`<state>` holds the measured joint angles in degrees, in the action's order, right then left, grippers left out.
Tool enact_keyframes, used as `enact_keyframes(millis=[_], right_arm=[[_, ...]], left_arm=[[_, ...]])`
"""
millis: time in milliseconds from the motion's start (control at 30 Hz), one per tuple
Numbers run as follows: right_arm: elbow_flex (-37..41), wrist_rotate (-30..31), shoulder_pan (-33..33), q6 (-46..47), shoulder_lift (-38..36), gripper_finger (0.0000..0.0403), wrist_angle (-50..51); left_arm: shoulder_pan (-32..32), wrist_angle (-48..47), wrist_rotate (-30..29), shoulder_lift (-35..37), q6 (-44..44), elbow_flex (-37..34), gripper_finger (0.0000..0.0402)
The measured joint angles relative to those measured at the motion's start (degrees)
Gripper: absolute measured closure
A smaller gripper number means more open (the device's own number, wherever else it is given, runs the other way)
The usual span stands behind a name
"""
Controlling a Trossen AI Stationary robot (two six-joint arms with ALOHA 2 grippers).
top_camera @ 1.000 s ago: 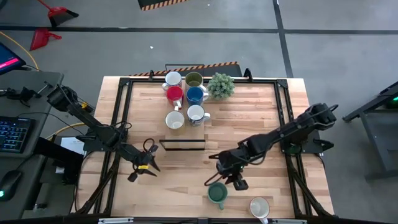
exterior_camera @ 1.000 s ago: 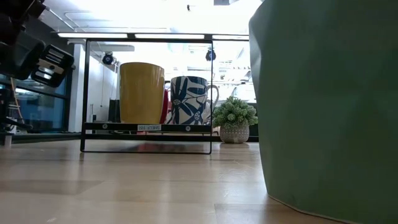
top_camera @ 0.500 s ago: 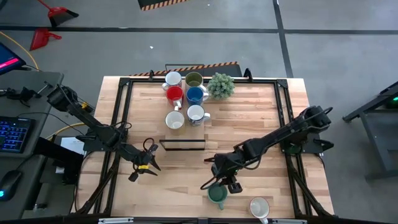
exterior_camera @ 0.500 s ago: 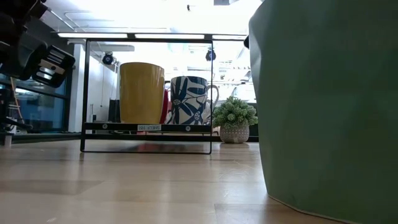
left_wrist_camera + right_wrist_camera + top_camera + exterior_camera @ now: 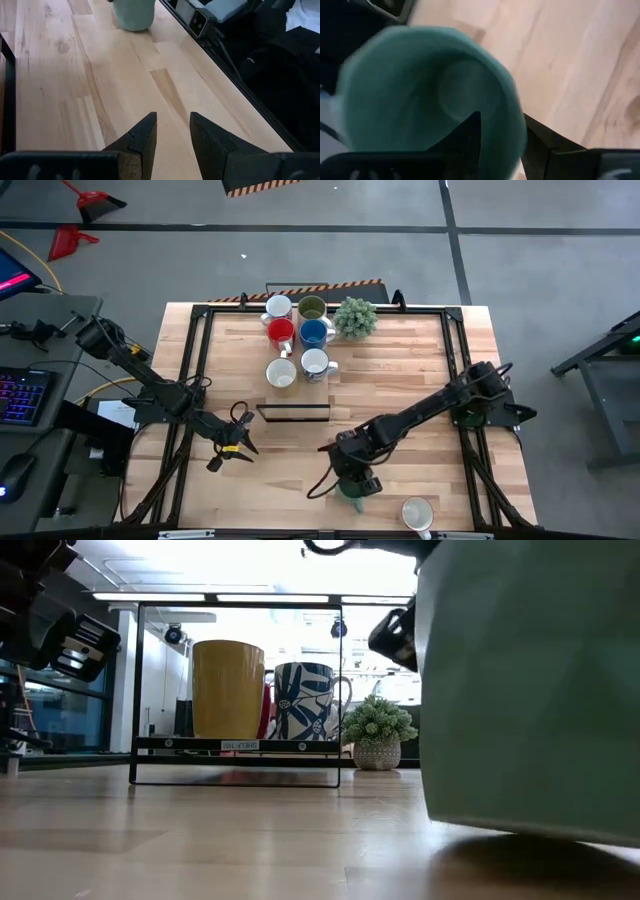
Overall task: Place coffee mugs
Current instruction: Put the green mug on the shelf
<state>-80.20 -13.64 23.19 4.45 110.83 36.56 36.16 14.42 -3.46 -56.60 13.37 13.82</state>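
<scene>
With right gripper (image 5: 352,480) jaws straddling teal mug (image 5: 430,95) rim, one inside, one outside; not yet clamped; left gripper (image 5: 171,131) jaws apart, idle.

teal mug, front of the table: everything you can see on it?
The teal mug is glossy, ceramic-looking, with a round open mouth and an empty interior; its handle points to the front. It sits at the table's front edge, left of the white mug. The right hand straddles its rim, one finger inside and one outside. In the low view its base looks tilted on the wood.
</scene>
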Motion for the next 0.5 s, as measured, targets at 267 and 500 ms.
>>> enact_keyframes(millis=[267, 500], right_arm=[[-0.31, 0.64, -0.44, -0.05, -0.15, 0.0310, -0.95], [-0.31, 2.78, -0.59, -3.84, -0.15, 0.0372, -1.22]], left_arm=[[0.00, 0.01, 0.00, 0.00, 0.02, 0.00, 0.0296], [0.00, 0.01, 0.00, 0.00, 0.00, 0.00, 0.0296]])
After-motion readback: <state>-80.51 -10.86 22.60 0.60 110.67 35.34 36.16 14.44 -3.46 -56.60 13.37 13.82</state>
